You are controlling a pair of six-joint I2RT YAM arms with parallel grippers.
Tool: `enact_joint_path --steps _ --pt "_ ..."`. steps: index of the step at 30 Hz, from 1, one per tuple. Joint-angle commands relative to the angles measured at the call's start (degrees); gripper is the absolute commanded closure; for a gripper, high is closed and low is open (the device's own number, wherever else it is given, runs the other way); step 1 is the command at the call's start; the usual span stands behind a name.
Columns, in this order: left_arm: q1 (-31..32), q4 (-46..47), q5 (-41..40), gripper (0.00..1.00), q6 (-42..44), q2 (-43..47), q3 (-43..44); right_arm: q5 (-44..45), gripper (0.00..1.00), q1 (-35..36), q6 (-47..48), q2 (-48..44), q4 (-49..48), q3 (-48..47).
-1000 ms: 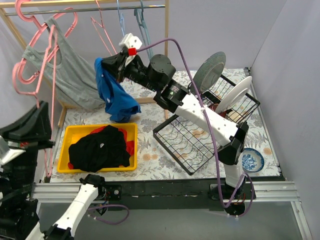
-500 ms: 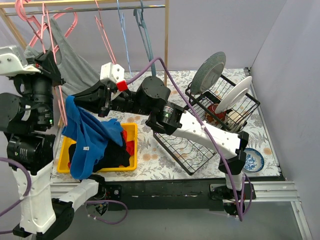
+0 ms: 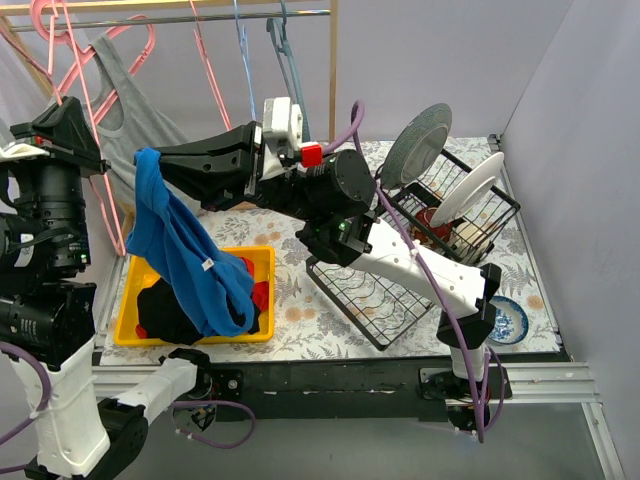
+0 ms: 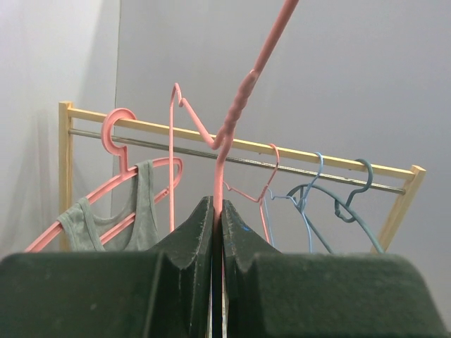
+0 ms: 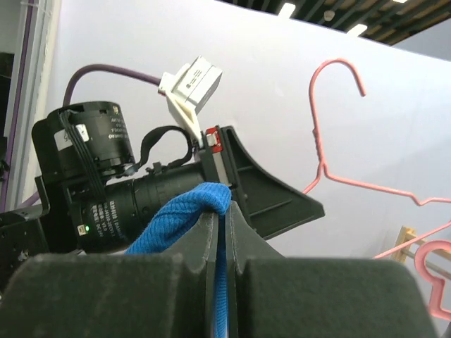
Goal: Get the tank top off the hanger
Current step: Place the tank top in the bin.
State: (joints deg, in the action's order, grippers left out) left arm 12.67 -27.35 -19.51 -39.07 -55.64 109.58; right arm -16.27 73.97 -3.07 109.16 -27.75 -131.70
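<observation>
One blue tank top hangs from the right gripper — jaws clamped on its upper edge — above one yellow bin. Beside it, the left gripper pinches one pink hanger. Two blue hangers and one grey top hang on the rail.

I can read nothing from here. In my right wrist view the black motor housing on the left arm carries a line of small white print, too blurred to make out. From above, the white tag on the blue tank top is too small to read.
</observation>
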Motion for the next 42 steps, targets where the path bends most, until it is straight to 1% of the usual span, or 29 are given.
enact_joint_path --steps 1,2,5,7,9,11,15,17,19,21,24,25,28,29,31,32,34,35,36,37,38,39,40,42 --pt "0.25 0.02 0.44 1.0 -0.39 0.53 0.29 1.15 0.99 0.2 1.57 -3.07 -8.03 -0.33" --pt "0.17 0.11 0.44 1.0 -0.31 0.79 -0.24 1.42 0.99 0.29 2.45 -3.6 -7.85 2.99" --pt "0.17 0.37 0.0 1.0 -0.04 1.5 -1.47 2.3 0.99 0.12 2.9 -4.66 -6.71 7.06" --pt "0.25 0.63 0.08 1.0 0.04 1.5 -1.65 2.21 0.99 0.12 2.98 -3.62 -5.4 7.16" --pt "0.25 0.55 0.17 1.0 0.22 1.41 -1.21 2.82 0.99 0.12 5.96 -2.73 -3.47 7.68" --pt "0.17 -0.15 0.17 1.0 0.48 0.88 0.37 5.19 0.99 -0.06 8.42 -1.59 -2.84 8.65" --pt "0.17 -1.38 0.17 1.0 0.22 1.14 2.74 10.55 0.99 -1.2 10.45 1.3 -2.83 10.32" --pt "0.25 -1.74 0.35 1.0 -0.48 1.49 4.05 13.63 0.99 -1.46 12.03 2.89 -2.75 9.89" --pt "0.17 -2.09 0.35 1.0 -0.66 1.93 4.59 14.95 0.99 -1.64 12.21 5.26 -0.66 9.01" --pt "0.25 -1.92 0.0 1.0 -0.31 2.72 4.33 14.87 0.99 -1.64 10.73 6.23 0.32 10.22" --pt "0.25 -1.83 -1.06 1.0 0.4 3.25 3.63 13.99 0.99 -1.55 5.98 5.97 -0.55 17.77" --pt "0.25 -1.74 -1.32 1.0 0.48 3.25 3.28 13.38 0.99 -1.47 3.88 5.8 -0.99 22.49" --pt "0.17 -1.47 -1.85 1.0 0.92 3.43 1.87 11.27 0.99 -0.85 3.51 5.18 -0.73 29.45" --pt "0.17 -1.74 -1.85 1.0 0.92 3.43 1.52 11.35 0.99 -0.59 3.51 4.83 -0.64 34.09" --pt "0.25 -2.17 -1.85 1.0 0.92 3.34 0.82 11.26 0.99 -0.06 3.51 3.08 -1.25 39.91" --pt "0.25 -2.7 -1.59 1.0 0.84 3.34 0.46 11.26 0.99 0.12 2.03 2.46 -1.69 45.68" --pt "0.17 -3.32 -1.5 1.0 0.05 3.43 -0.76 12.66 0.99 0.2 1.14 0.62 -3.45 50.47" --pt "0.17 -3.93 -1.32 1.0 -0.3 3.52 -1.29 13.54 0.99 0.2 0.44 0.09 -3.71 54.58" --pt "0.17 -4.28 -1.24 1.0 -1.35 3.6 -1.82 14.94 0.98 0.29 0.0 -0.87 -3.89 56.01" --pt "0.25 -4.63 -0.97 1.0 -1.97 3.69 -3.04 15.56 0.86 0.21 -0.27 -1.41 -3.55 57.33" --pt "0.25 -5.6 -0.8 1.0 -2.41 3.69 -3.58 15.74 0.8 0.29 -0.44 -1.93 -2.93 58.13" --pt "0.25 -6.13 -0.19 1.0 -2.94 3.52 -4.02 16.01 0.76 0.29 -0.62 -3.24 -1.27 59.18" --pt "0.25 -6.83 0.08 1.0 -3.81 3.43 -4.37 16.01 0.68 0.21 -0.97 -4.04 -0.56 59.71" --pt "0.25 -9.11 0.52 1.0 -4.7 2.64 -4.9 14.44 0.6 0.21 -1.32 -6.68 0.5 60.68"
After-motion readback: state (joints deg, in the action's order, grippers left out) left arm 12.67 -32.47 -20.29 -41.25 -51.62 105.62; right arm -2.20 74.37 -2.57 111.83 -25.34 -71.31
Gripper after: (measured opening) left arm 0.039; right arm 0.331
